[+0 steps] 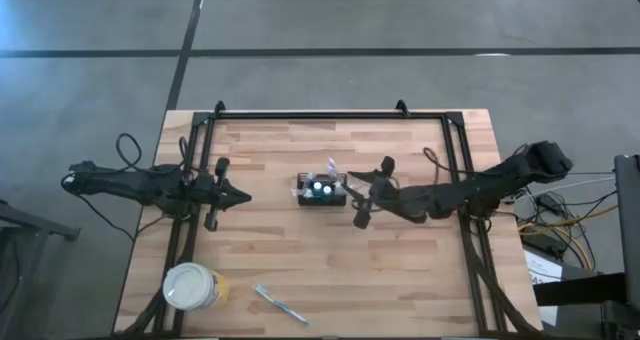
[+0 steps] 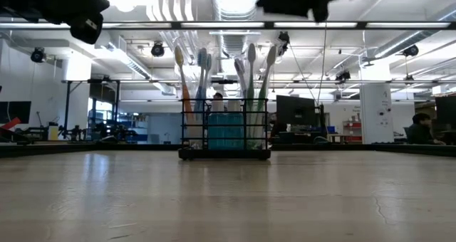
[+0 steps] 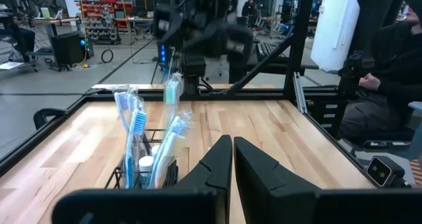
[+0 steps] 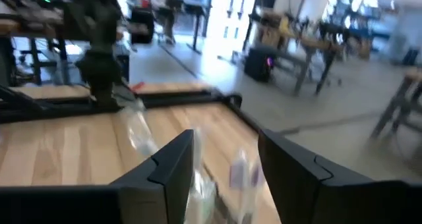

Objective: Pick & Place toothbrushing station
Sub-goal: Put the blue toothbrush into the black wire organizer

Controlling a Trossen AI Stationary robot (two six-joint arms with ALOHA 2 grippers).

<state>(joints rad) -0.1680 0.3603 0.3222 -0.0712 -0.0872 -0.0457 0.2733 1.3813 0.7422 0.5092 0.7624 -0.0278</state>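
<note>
Wooden table (image 1: 400, 270) — caddy (image 1: 320, 192), cup (image 1: 190, 286), toothbrush (image 1: 280, 305)

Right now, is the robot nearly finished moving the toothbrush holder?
It looks nearly done. The small black wire-mesh caddy, full of toothbrushes, stands upright on the wooden table. The right hand sits just beside it, fingers open, gripping nothing. The left hand waits shut, apart. What seems left: pulling the right arm away.

Caddy (image 1: 320, 191) mid-table between grippers; cup (image 1: 190, 286) near front-left corner, loose toothbrush (image 1: 280, 306) beside it
</note>
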